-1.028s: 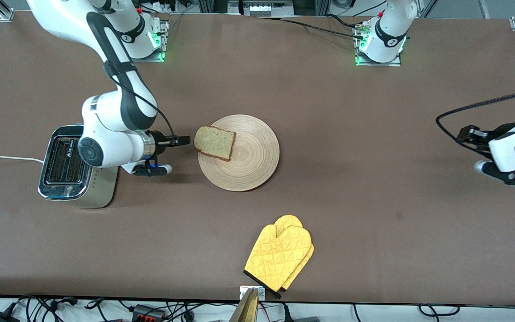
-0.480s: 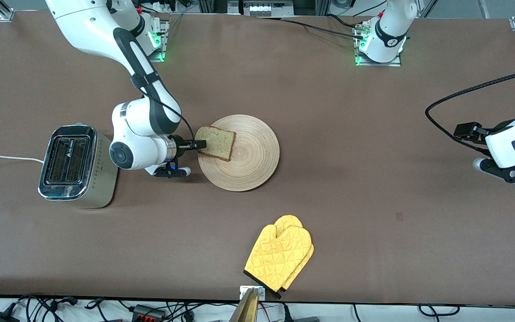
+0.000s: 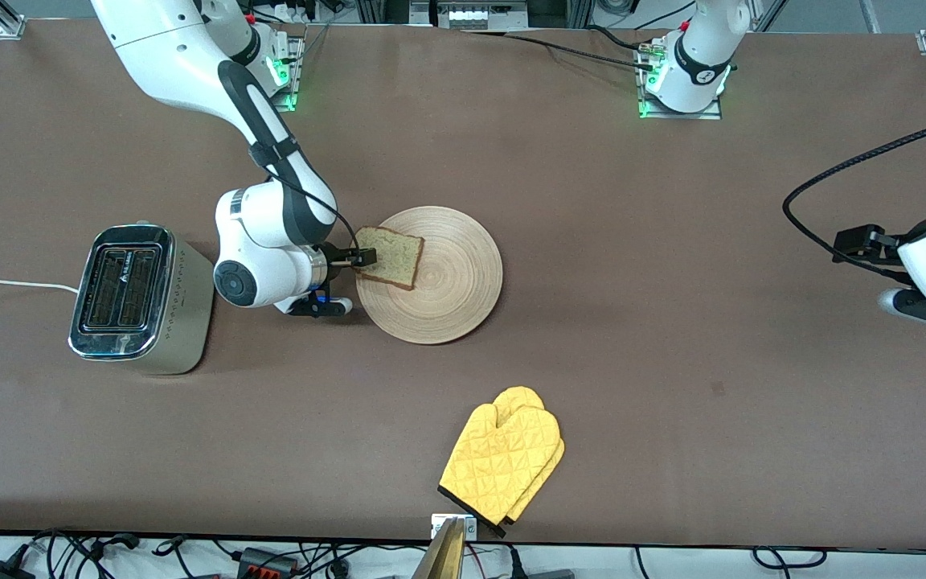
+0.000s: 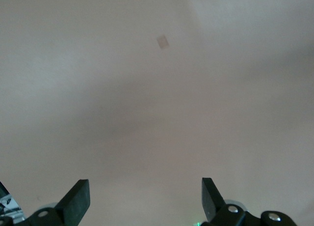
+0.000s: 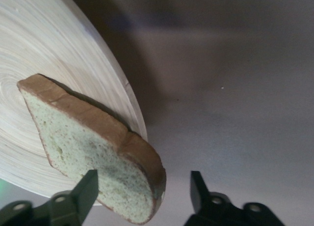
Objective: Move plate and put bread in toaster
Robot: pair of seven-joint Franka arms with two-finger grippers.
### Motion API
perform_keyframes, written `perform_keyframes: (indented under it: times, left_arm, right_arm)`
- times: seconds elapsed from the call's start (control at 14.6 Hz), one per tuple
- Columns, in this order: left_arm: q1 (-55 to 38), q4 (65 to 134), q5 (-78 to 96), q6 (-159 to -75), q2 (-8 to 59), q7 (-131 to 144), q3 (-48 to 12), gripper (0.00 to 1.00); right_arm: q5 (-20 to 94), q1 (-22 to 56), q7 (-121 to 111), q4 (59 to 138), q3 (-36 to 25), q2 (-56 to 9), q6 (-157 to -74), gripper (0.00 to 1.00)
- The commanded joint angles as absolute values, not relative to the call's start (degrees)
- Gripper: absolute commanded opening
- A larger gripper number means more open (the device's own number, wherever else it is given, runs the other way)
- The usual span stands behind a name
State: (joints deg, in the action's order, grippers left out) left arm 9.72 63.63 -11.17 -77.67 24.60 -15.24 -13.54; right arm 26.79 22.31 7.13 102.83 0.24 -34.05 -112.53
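- A broad brown desk (image 3: 632, 322) carries everything; both arm bases stand along its farther edge.
- The right arm reaches down from its base and lies low over the desk between the toaster and the plate.
- The left arm waits at its own end of the desk, well apart from the task's things. Its left gripper (image 4: 144, 199) hangs over bare desk with the fingers (image 4: 78, 201) spread wide and nothing between them or touching them.
- The plate (image 3: 451, 297), round light-tan wood with fine rings, lies flat near the middle of the desk, right in front of the right gripper's fingertips.
- The toaster (image 3: 137, 299) stands toward the right arm's end of the desk, to the rear of the right gripper's wrist and apart from it. Both slots face up, and a white cord (image 3: 5, 283) runs off from it to the desk's edge.
- A yellow oven mitt (image 3: 503, 462) lies nearer to the front camera than the plate, well clear of both grippers.
- The bread (image 3: 387, 256), a brown slice with darker crust, rests on the plate with one corner overhanging the rim toward the right gripper.
- The right gripper (image 5: 142, 189) is at that corner with its fingers (image 5: 86, 191) spread apart. In the right wrist view the overhanging corner sits in the gap, close against one finger and clear of the other, so the slice is not yet clamped.
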Motion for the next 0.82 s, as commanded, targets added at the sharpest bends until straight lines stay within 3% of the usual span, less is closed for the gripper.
perform_keyframes:
  times: [0.0, 0.21, 0.34, 0.48, 0.69, 0.75]
  left_arm:
    - [9.14, 82.63, -10.38, -88.37, 10.86, -11.88, -10.9, 1.0]
    - [9.14, 93.93, -5.21, -92.02, 3.09, -5.29, -9.14, 1.0]
    - [9.05, 96.06, -4.83, -92.2, 0.89, -4.04, -9.05, 1.0]
    - [8.96, 94.75, -4.48, -92.29, 1.67, -4.22, -9.14, 1.0]
    - [9.67, 86.41, -4.05, -89.13, 5.97, -4.48, -9.4, 1.0]
    - [9.67, 86.22, -3.43, -89.03, 5.98, -4.66, -9.32, 1.0]
  right_arm:
    - [27.95, 22.33, 7.82, 102.92, 0.18, -33.84, -110.92, 0.5]
    - [28.74, 21.71, 7.82, 102.57, 0.09, -33.66, -109.7, 0.26]
    - [29.27, 21.62, 7.73, 102.22, 0.09, -33.23, -109.16, 0.23]
    - [29.18, 21.8, 7.74, 101.61, 0.09, -32.52, -109.16, 0.14]
    - [29.09, 21.88, 7.56, 101.25, 0.0, -30.07, -109.07, 0.0]
    - [28.74, 21.88, 7.3, 100.47, -0.17, -28.93, -109.07, 0.0]
